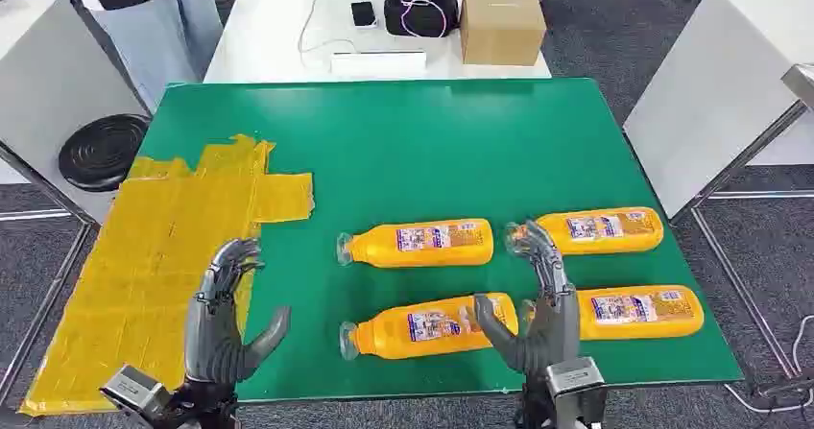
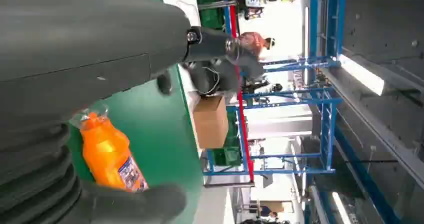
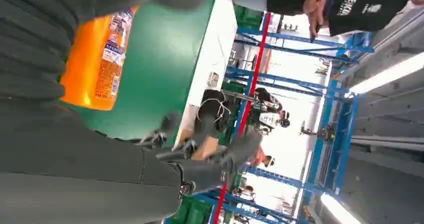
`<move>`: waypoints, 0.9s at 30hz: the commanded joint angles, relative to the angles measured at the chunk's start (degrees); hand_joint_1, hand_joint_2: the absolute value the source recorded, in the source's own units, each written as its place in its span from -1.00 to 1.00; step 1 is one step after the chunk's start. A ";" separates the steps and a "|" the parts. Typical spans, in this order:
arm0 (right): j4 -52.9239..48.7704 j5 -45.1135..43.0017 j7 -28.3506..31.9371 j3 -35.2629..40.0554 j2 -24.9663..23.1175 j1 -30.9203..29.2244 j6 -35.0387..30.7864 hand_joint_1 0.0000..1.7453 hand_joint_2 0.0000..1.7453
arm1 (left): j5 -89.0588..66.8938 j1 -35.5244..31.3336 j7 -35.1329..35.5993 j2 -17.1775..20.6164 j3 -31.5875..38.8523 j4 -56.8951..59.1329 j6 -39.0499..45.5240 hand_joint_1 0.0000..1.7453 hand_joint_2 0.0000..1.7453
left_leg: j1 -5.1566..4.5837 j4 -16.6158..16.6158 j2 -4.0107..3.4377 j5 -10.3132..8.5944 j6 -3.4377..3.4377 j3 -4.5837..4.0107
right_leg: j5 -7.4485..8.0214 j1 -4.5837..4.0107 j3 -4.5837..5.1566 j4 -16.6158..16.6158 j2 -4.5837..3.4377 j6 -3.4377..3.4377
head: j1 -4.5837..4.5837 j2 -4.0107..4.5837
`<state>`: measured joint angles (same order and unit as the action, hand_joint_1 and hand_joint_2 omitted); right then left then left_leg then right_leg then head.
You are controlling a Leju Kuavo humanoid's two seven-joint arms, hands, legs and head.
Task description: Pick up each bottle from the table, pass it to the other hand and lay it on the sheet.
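Four orange plastic bottles are laid on their sides in two rows on the right half of the green-topped table (image 1: pixel 413 131): far-left bottle (image 1: pixel 418 242), far-right bottle (image 1: pixel 595 230), near-left bottle (image 1: pixel 432 325) and near-right bottle (image 1: pixel 629 311). The yellow taped sheet (image 1: pixel 154 256) is spread over the table's left edge. Behind, a white table (image 1: pixel 259 35) is seen carrying a brown cardboard box (image 1: pixel 501 24) right of a black bag (image 1: pixel 419 5).
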<state>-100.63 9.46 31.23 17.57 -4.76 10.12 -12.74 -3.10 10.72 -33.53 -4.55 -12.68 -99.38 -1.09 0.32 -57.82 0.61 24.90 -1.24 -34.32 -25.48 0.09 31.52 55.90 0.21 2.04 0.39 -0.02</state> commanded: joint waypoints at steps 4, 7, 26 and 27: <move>4.23 14.91 -6.84 1.99 4.83 -10.32 -4.86 -1.00 1.00 | 0.98 -4.36 0.09 -1.05 1.07 4.68 -2.80 -1.00 1.00 | 0.02 0.03 -0.11 -0.01 0.02 0.10 | 0.05 -0.02 -0.10 -0.07 -0.08 0.01 | 0.00 0.00; 6.98 22.99 -11.23 4.51 6.69 -14.71 -5.40 -1.00 1.00 | 1.75 -5.59 0.20 -1.16 1.17 5.77 -3.68 -1.00 1.00 | 0.00 0.05 -0.15 -0.03 0.01 0.12 | 0.07 0.00 -0.10 -0.07 -0.12 0.02 | 0.00 0.00; 24.57 43.18 -23.74 14.18 10.65 -31.72 0.33 -1.00 1.00 | 4.72 -10.01 1.86 -2.26 1.26 9.35 -8.09 -1.00 1.00 | -0.01 0.02 -0.21 -0.11 0.00 0.13 | 0.12 0.01 -0.13 -0.03 -0.19 0.05 | 0.00 0.00; 26.66 43.19 -23.60 14.34 10.01 -33.36 0.69 -1.00 1.00 | 4.91 -10.57 2.01 -2.35 1.01 9.94 -8.35 -1.00 1.00 | 0.00 0.01 -0.21 -0.12 0.01 0.11 | 0.13 0.00 -0.12 -0.03 -0.17 0.04 | 0.00 0.00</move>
<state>-88.68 49.70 9.38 26.73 2.93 -12.40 -14.32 0.94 4.15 -32.41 -5.88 -12.28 -95.15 -7.87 0.31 -57.84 0.62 24.80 -1.26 -34.39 -25.43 0.09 31.54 55.93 0.21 2.09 0.39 -0.02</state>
